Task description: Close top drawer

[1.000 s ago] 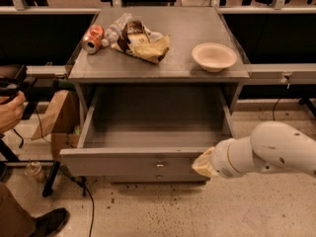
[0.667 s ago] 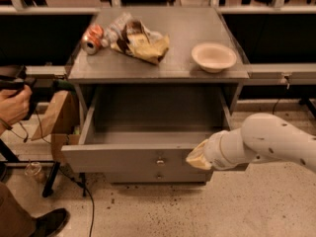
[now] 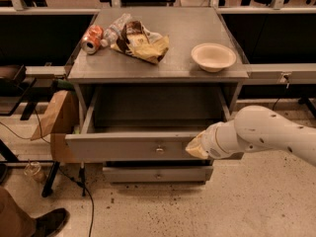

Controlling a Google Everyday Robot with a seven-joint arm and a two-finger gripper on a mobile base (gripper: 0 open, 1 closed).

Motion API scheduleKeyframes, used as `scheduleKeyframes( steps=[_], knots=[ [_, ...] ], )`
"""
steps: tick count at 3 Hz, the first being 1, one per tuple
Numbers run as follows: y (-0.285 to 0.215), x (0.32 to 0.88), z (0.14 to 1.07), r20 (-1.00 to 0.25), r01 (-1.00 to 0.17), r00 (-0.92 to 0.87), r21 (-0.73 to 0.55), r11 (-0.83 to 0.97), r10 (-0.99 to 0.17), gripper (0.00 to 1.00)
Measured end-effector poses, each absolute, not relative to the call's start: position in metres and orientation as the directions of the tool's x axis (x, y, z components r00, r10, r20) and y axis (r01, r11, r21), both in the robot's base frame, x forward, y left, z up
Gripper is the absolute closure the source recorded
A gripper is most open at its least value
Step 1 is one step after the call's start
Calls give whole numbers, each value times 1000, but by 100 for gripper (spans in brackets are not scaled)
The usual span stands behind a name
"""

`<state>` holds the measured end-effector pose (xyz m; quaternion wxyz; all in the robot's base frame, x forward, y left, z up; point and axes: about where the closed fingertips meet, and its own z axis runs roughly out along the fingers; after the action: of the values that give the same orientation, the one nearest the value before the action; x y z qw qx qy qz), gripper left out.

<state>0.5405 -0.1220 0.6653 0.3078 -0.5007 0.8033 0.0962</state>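
Note:
The top drawer (image 3: 123,146) is a wide grey box drawer, pulled partly out of the grey cabinet, with a small metal knob (image 3: 159,149) at the middle of its front panel. Its inside looks empty. My gripper (image 3: 195,147) sits at the end of the white arm (image 3: 266,135), which comes in from the right. The gripper is against the right part of the drawer's front panel, to the right of the knob.
On the cabinet top (image 3: 173,58) lie an orange can (image 3: 92,38), a plastic bottle (image 3: 114,29), a chip bag (image 3: 140,42) and a beige bowl (image 3: 214,57). A narrower drawer front (image 3: 157,174) is below. A paper bag (image 3: 55,115) stands at left; a shoe (image 3: 49,222) is at bottom left.
The drawer has slid inward toward the cabinet. My gripper moved left along and with the front panel. The hand at the left edge is gone from view.

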Motion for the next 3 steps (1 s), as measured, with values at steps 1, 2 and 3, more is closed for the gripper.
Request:
scheduleKeyframes(
  steps=[1, 2, 3],
  knots=[
    [-122, 541, 665, -591, -864, -309, -154, 480, -745, 100],
    [-124, 553, 664, -594, -852, -296, -191, 488, -748, 100],
    [-128, 563, 663, -596, -840, -293, -212, 499, -747, 100]
  ],
)
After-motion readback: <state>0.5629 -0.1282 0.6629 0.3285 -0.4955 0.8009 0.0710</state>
